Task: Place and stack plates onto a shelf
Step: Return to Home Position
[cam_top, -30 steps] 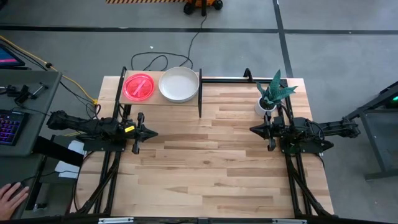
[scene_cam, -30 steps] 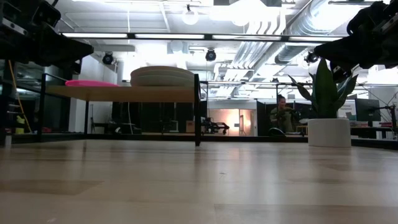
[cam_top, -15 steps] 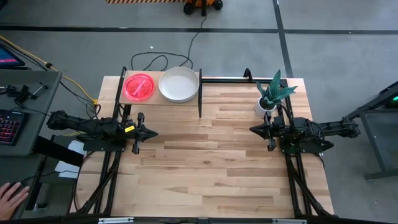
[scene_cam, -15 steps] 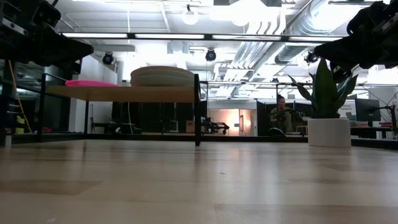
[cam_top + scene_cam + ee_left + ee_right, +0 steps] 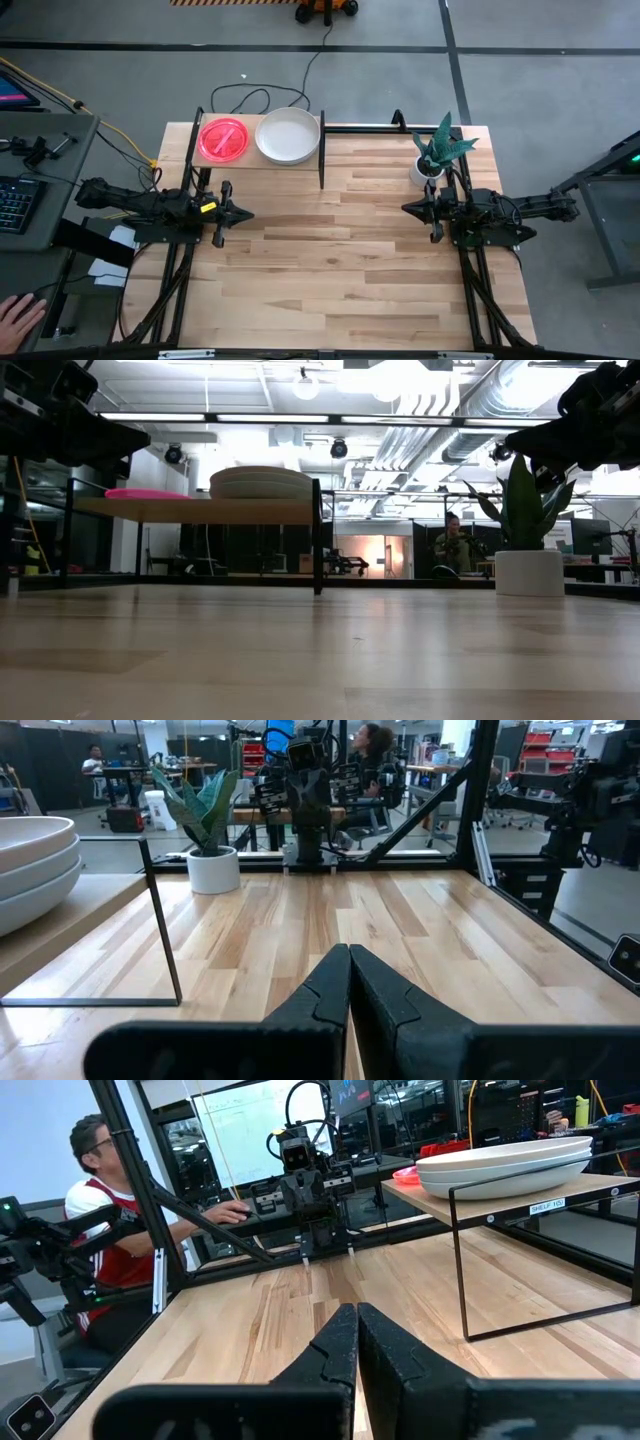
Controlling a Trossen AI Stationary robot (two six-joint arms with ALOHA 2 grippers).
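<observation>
Shelf: a light wooden board [image 5: 252, 160] on thin black posts, standing on the plank table [image 5: 340, 260]; every place below is given from it.
Pink plates: translucent pink [image 5: 223, 139], lying flat on the left half of the shelf; from table height they show as one thin pink edge [image 5: 147, 493], so their number cannot be told.
Pale plates: a white stack [image 5: 288, 136] on the right half of the shelf, just beside the pink ones; the left wrist view shows three rims one above another [image 5: 30, 860].
Writing: a small white sticker [image 5: 548, 1207] on the shelf's front edge below the pale stack, its lettering beginning with 'SHELF'.
Left gripper: [image 5: 243, 213] in front of the shelf, near its front posts, pointing across the table; the two fingers [image 5: 330, 985] are pressed together with nothing between them.
Right gripper: [image 5: 407, 208] well apart from the shelf, off to its right and forward, facing the left one; its fingers [image 5: 340, 1342] meet too and hold nothing.
Plant pot: a small white pot [image 5: 428, 170] with a green plant, to the right of the shelf and well clear of it, close to the right gripper.
Person: seated beyond the shelf's left end in a red and white shirt [image 5: 105, 1230]; a hand [image 5: 18, 318] shows off the table, far forward and left of the shelf.
</observation>
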